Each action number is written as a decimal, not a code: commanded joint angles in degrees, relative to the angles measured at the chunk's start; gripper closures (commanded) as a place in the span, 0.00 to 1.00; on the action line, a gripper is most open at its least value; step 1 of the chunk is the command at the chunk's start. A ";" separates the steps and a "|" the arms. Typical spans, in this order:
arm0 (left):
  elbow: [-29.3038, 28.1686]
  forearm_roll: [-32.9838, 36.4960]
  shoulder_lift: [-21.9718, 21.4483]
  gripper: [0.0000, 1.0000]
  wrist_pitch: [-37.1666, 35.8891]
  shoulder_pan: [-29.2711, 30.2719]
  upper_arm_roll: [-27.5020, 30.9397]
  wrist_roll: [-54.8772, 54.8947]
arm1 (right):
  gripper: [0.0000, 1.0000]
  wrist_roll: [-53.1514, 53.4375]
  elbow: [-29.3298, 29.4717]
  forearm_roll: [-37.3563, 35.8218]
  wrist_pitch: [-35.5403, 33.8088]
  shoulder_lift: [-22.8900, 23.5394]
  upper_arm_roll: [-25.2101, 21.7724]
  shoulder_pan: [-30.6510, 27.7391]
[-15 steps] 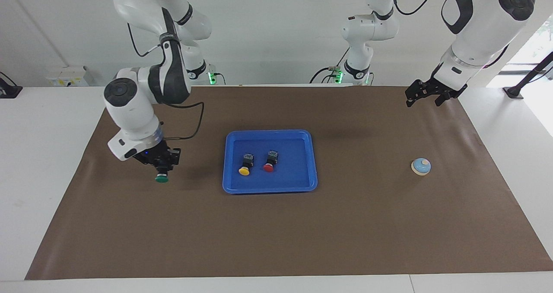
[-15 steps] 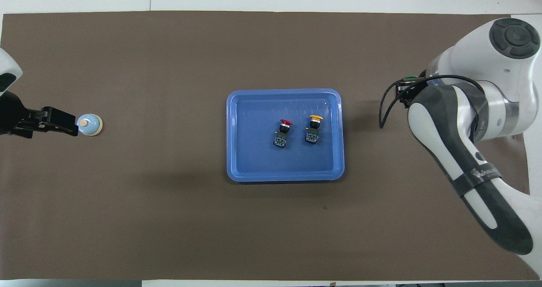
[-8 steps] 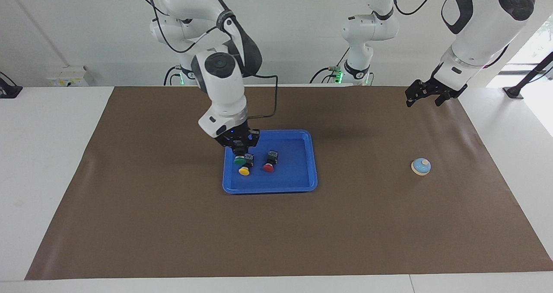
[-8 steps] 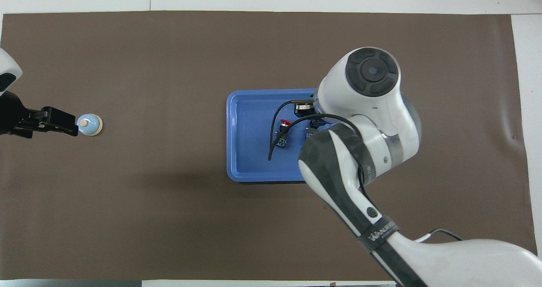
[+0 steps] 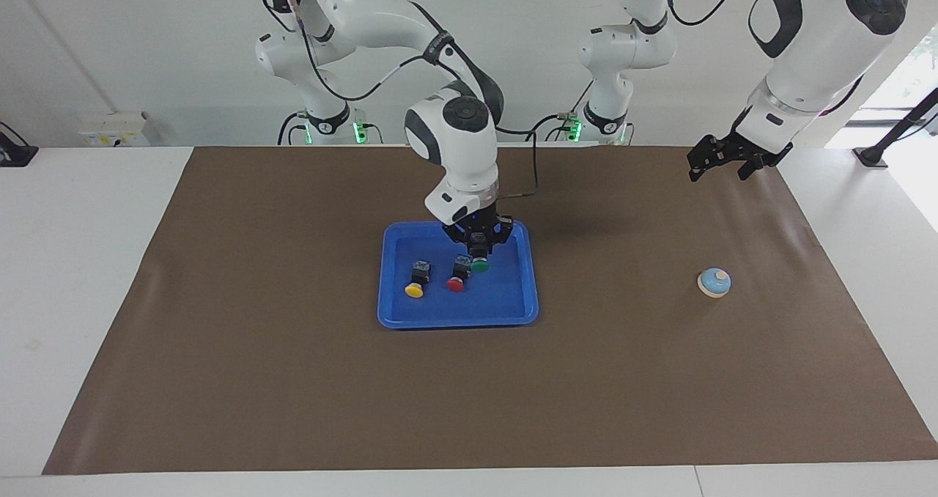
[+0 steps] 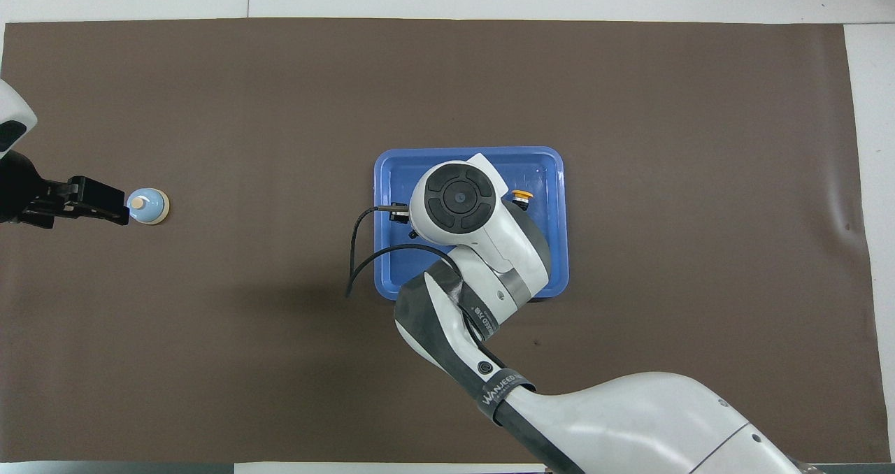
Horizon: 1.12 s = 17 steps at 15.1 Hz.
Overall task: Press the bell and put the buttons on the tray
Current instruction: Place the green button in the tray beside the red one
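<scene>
The blue tray [image 5: 410, 317] lies mid-mat; it also shows in the overhead view [image 6: 391, 161]. In it lie the yellow button [image 5: 415, 289] and the red button [image 5: 456, 284], caps pointing away from the robots. My right gripper [image 5: 480, 252] is shut on the green button [image 5: 480, 265] and holds it low over the tray, beside the red button. In the overhead view only the yellow button [image 6: 521, 196] shows; the arm hides the others. The bell [image 5: 714, 282] stands on the mat toward the left arm's end. My left gripper [image 5: 718, 166] waits raised over the mat there.
A brown mat [image 5: 293, 394] covers most of the white table. In the overhead view the left gripper [image 6: 105, 205] lines up just beside the bell [image 6: 147, 206]. The right arm's wrist and forearm [image 6: 458, 201] cover much of the tray.
My right gripper has carried the green button from the mat at the right arm's end over the tray, past the yellow and red buttons. The left arm has not moved.
</scene>
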 commanded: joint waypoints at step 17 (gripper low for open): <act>0.95 0.10 0.19 0.00 -0.98 -0.20 0.31 -0.37 | 0.00 7.68 9.63 0.01 -12.47 -0.04 -0.37 -0.52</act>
